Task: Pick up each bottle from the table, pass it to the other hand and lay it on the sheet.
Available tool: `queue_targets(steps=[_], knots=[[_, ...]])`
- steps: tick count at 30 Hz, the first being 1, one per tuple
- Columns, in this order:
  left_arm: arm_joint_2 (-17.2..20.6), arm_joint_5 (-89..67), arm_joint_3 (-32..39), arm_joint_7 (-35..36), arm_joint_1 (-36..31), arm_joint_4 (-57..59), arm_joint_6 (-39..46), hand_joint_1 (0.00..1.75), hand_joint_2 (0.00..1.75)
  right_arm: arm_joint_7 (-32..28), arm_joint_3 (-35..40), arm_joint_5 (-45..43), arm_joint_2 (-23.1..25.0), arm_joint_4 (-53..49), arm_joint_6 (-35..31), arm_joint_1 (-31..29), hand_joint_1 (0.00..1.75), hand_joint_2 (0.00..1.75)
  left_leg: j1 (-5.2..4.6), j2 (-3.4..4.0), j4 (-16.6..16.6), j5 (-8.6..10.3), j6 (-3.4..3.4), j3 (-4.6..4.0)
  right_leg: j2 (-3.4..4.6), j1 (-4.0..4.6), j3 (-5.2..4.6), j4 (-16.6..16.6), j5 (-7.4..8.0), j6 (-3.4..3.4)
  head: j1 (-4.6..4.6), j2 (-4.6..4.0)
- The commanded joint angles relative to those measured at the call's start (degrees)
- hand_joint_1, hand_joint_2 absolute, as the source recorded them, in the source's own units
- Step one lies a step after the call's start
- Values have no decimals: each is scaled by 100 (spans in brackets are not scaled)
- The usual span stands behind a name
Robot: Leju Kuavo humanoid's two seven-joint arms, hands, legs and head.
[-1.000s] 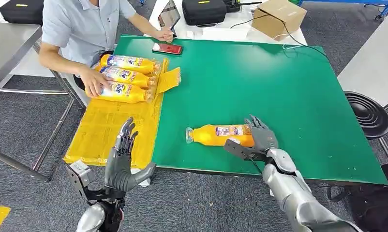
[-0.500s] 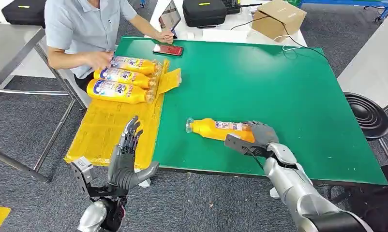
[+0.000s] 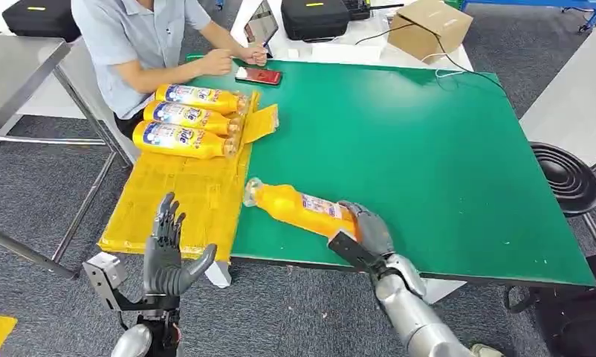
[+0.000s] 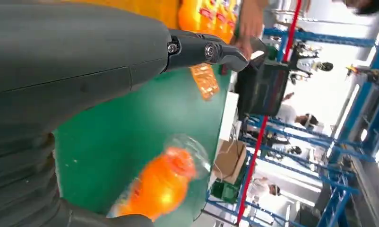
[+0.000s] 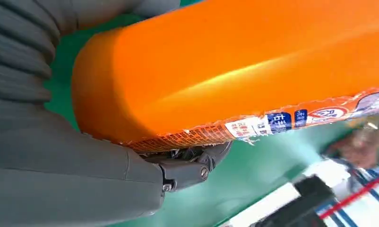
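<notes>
Nearest the robot, the left hand (image 3: 169, 253) is raised off the near edge of the table, palm turned inward, fingers spread apart and upright, holding nothing. To its right, the right hand (image 3: 362, 230) grips the base end of an orange bottle (image 3: 299, 209); the right wrist view shows the fingers (image 5: 187, 168) wrapped under the bottle's body (image 5: 235, 71) beside the label. The bottle is tilted, its clear cap end pointing toward the left hand and lying over the boundary between the green table (image 3: 429, 141) and the yellow sheet (image 3: 176, 197); whether it touches the surface cannot be told. The left wrist view shows the same bottle (image 4: 161, 184), blurred, cap end on, over the green surface. The sheet lies along the table's left side and overhangs the near edge. Farther along the sheet, three bottles (image 3: 185, 119) lie side by side, touching, caps toward the green surface. Beyond them, a person (image 3: 139, 37) in a light blue shirt sits at the far left corner, both hands near a red phone (image 3: 258, 75) on the table. Behind the table stand a black case (image 3: 313, 16) and a cardboard box (image 3: 429, 24). A black stool (image 3: 566, 175) stands to the right.
</notes>
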Motion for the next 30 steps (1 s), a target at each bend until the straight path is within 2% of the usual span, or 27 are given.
queue_targets(steps=[1,4,7,24,27,30], knots=[[-129,62,1053,133,245,246,-877,0,175,177,327,-1086,452,-2421,161,916,175,175,2,33,-1,-16,-6,21,24,4,13,-1,-7,-13,0,0],[-247,34,1009,173,268,223,-1007,0,175,302,572,-1293,428,-3019,311,1114,175,175,-2,2,1,-3,-2,-9,-2,-2,-12,0,-3,-5,0,0],[-302,45,953,176,227,286,-1021,0,175,349,673,-1341,429,-3173,365,1176,175,175,-4,-2,-1,-3,-1,-15,-6,-4,-15,-2,-3,-5,0,0],[-326,48,887,220,199,369,-1090,0,175,305,840,-1452,412,-3225,459,1211,175,175,-8,0,-5,-4,-2,-4,-6,-5,-5,-7,-4,-6,0,0],[-351,-130,721,236,149,484,-888,0,175,311,1016,-1613,449,-3441,505,1341,175,175,-9,-2,-4,-5,-2,-4,-8,-5,-4,-6,-5,-7,0,0],[-364,-165,480,197,-155,836,-614,0,175,295,1094,-1996,281,-3646,589,1374,175,175,-10,-10,-5,-3,-2,-4,-17,-6,-3,-6,-7,-6,0,0]])
